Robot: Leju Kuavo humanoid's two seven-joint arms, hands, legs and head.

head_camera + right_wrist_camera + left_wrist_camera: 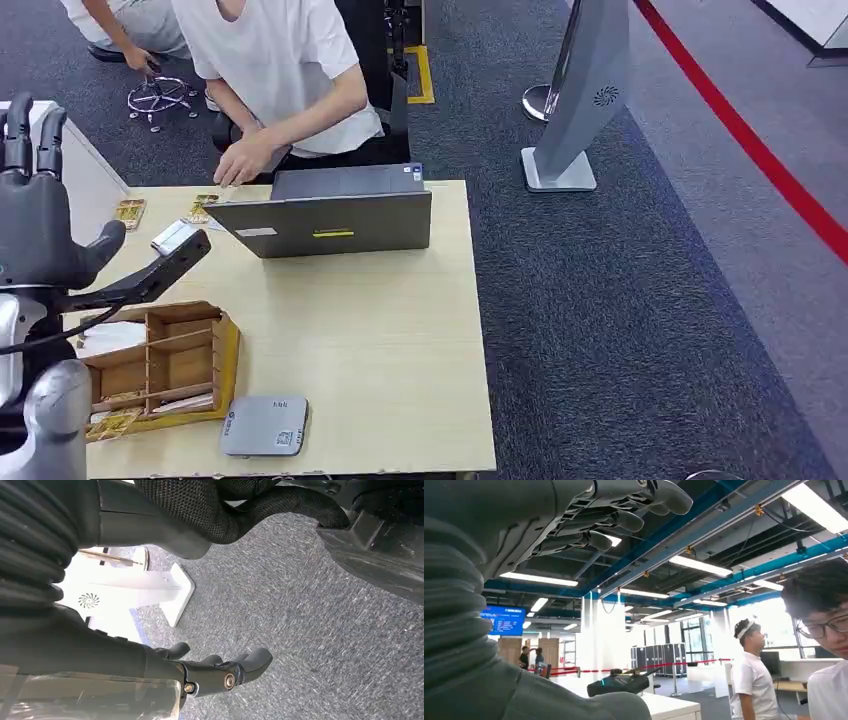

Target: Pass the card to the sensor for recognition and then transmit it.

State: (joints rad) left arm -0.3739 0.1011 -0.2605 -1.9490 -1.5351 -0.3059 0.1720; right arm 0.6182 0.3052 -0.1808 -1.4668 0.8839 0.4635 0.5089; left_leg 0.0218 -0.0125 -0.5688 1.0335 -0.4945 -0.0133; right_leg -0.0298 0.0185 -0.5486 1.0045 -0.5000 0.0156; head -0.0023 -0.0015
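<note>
A grey flat sensor (265, 425) lies near the table's front edge, beside a wooden compartment box (225, 350). Gold-patterned cards (112, 424) lie at the box's near end, and two more cards (130, 212) lie at the far left of the table. My left hand (40, 225) is raised above the table's left side, fingers pointing up and apart, holding nothing. In the left wrist view its fingers (624, 520) reach toward the ceiling. My right hand (220, 672) hangs low over the grey carpet with nothing in it.
An open grey laptop (330, 215) stands at the back of the wooden table (400, 350). A person in a white shirt (280, 70) sits behind it, one hand (240, 160) near the far cards. A grey kiosk stand (580, 100) rises on the carpet to the right.
</note>
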